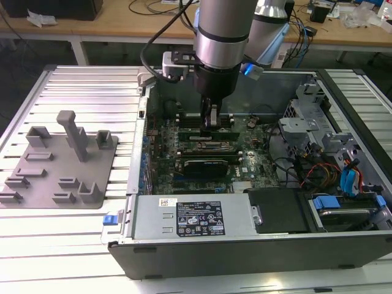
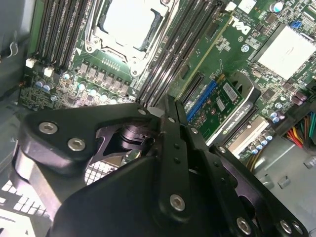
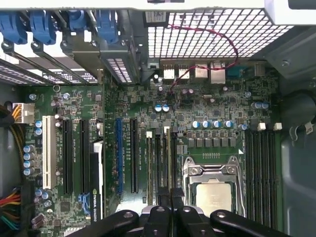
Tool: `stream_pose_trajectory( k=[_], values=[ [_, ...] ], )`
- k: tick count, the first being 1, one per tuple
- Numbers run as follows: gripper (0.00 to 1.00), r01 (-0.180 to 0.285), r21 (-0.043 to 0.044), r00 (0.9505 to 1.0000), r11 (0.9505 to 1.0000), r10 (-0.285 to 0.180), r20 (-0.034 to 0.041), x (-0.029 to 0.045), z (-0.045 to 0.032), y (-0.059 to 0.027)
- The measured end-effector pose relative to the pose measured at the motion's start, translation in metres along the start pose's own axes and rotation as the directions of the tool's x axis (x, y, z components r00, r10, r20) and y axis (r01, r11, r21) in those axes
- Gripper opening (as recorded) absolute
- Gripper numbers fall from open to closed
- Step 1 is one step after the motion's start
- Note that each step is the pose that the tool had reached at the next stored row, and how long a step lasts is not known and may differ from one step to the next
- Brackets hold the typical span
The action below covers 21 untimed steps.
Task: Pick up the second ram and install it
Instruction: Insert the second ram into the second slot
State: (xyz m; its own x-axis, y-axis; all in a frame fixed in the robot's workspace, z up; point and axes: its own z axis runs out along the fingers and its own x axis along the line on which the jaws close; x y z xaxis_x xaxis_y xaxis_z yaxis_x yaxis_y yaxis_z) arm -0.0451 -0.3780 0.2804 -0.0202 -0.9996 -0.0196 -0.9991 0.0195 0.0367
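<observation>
First wrist view: jaws narrow, clamped on second ram, edge-on, just beside processor socket.

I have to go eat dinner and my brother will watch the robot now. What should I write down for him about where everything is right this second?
Tool: down inside the open computer case, closed on the second ram.
Ram: on edge, in line with the memory slots beside the processor socket.
Done: the ram is picked up and at the slots.
Left: it still has to be lowered and pushed fully home. The tool has not let go yet.
</observation>
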Motion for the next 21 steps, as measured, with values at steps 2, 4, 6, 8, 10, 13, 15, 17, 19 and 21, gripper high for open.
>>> stream_pose_trajectory(
  k=[2, 4, 6, 8, 10, 13, 15, 17, 19, 21],
  values=[
    [0.09, 0.0, 0.0, 1.0, 1.0, 0.0, -0.0001, 0.0, 0.0011, 0.0],
    [0.09, 0.0, 0.0001, 1.0, 1.0, 0.0, 0.0004, 0.0, 0.0018, -0.0004],
    [0.09, 0.0, 0.0001, 1.0, 1.0, 0.0, 0.0002, 0.0, 0.0037, -0.006],
    [0.09, -0.003, 0.0001, 1.0, 1.0, 0.003, 0.0003, 0.0, 0.0075, -0.0067],
    [0.09, -0.003, 0.0001, 1.0, 1.0, 0.003, 0.0006, 0.0, 0.0086, -0.0069],
    [0.09, -0.003, 0.0001, 1.0, 1.0, 0.003, 0.001, 0.0001, 0.0127, -0.0071],
    [0.09, -0.003, 0.0001, 1.0, 1.0, 0.003, 0.001, 0.0002, 0.0167, -0.0072],
    [0.09, -0.003, 0.0001, 1.0, 1.0, 0.003, 0.001, 0.0003, 0.0196, -0.0087],
    [0.09, -0.004, 0.0001, 1.0, 1.0, 0.004, 0.001, 0.0004, 0.0215, -0.0093],
    [0.09, -0.004, 0.0007, 1.0, 1.0, 0.004, 0.0011, 0.0005, 0.0242, -0.0094]
  ],
)
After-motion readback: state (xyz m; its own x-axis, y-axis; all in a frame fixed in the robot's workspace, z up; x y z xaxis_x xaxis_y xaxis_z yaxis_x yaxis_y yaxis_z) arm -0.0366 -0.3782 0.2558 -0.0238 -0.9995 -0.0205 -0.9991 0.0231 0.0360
